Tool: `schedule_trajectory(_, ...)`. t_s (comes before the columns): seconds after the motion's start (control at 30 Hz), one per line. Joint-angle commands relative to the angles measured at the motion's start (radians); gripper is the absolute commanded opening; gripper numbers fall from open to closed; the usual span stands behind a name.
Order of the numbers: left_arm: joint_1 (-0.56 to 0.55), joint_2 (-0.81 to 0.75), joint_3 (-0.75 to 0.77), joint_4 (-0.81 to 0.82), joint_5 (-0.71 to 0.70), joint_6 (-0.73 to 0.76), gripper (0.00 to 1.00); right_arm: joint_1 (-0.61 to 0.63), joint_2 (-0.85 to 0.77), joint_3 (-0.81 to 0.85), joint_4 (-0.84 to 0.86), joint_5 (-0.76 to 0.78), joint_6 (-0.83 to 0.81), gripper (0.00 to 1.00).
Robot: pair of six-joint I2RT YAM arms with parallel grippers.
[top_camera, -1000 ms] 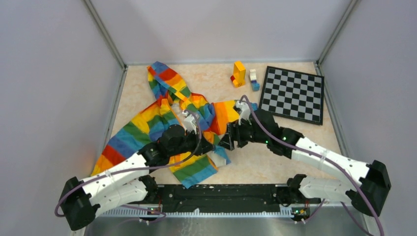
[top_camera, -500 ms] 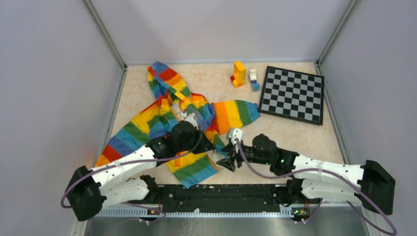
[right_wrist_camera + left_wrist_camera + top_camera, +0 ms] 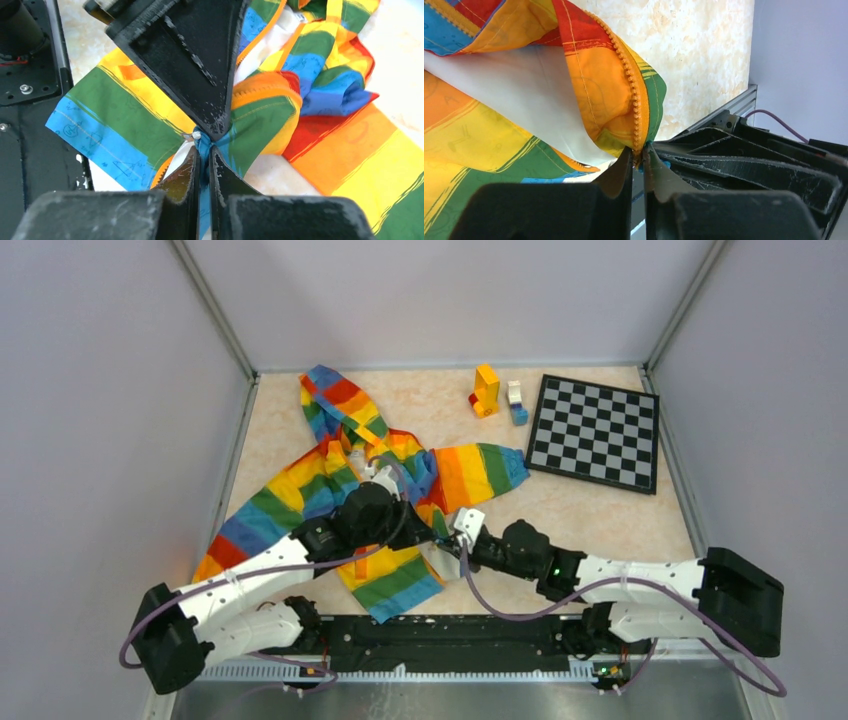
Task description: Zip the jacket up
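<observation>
Orange jacket zip (image 3: 638,107) in L tool (image 3: 638,156), wrist-cam only

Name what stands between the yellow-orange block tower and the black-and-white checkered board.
A small white-and-blue block stack, seen in the top view.

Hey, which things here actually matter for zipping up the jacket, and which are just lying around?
For the job: the jacket; left fingers pinching its orange zipper edge; right fingers pinching its blue hem.
Lying about: checkerboard; orange-yellow block stack; white-blue block stack.
</observation>
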Motion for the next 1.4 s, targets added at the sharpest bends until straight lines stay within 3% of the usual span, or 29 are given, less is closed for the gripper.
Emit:
schedule_trajectory(0.0,-0.005,-0.046,0.021,0.033,0.025,0.002,0.19,0.003,-0.022,-0.04,0.127,0.007,0.133,0.0)
schedule_trajectory(0.13,-0.004,-0.099,-0.033,0.108,-0.003,-0.019,0.44,0.003,-0.045,-0.122,0.282,-0.093,0.361,0.0)
schedule_trajectory(0.23,-0.003,-0.146,-0.082,0.177,-0.017,-0.034,0.57,0.003,-0.067,-0.144,0.328,-0.093,0.453,0.0)
schedule_trajectory(0.37,-0.003,-0.183,-0.124,0.255,-0.013,-0.045,0.63,-0.017,-0.127,-0.165,0.346,-0.06,0.515,0.0)
schedule_trajectory(0.57,-0.003,-0.141,-0.114,0.289,0.044,-0.055,0.64,-0.038,-0.114,-0.188,0.423,-0.074,0.585,0.0)
schedule_trajectory(0.83,-0.003,-0.138,-0.147,0.368,0.069,-0.058,0.36,-0.046,-0.086,-0.191,0.431,-0.081,0.597,0.0)
schedule_trajectory(0.93,-0.003,-0.14,-0.144,0.362,0.045,-0.02,0.17,-0.05,-0.118,-0.166,0.301,-0.059,0.62,0.0)
schedule_trajectory(0.97,-0.003,-0.139,-0.141,0.357,0.036,-0.008,0.12,-0.05,-0.135,-0.15,0.23,-0.046,0.625,0.08)
schedule_trajectory(1.03,-0.003,-0.132,-0.129,0.345,0.02,0.018,0.0,-0.05,-0.172,-0.109,0.052,-0.011,0.646,0.36)
schedule_trajectory(1.1,-0.003,-0.12,-0.103,0.304,0.001,0.04,0.0,-0.05,-0.202,-0.027,-0.178,0.04,0.655,0.57)
schedule_trajectory(1.17,-0.003,-0.101,-0.069,0.268,-0.009,0.072,0.0,-0.051,-0.211,0.059,-0.412,0.074,0.64,0.7)
schedule_trajectory(1.27,-0.003,-0.073,-0.024,0.205,-0.02,0.085,0.0,-0.061,-0.198,0.181,-0.591,0.097,0.656,0.74)
schedule_trajectory(1.37,-0.003,-0.054,-0.008,0.203,-0.002,0.096,0.0,-0.112,-0.171,0.247,-0.621,0.013,0.728,0.71)
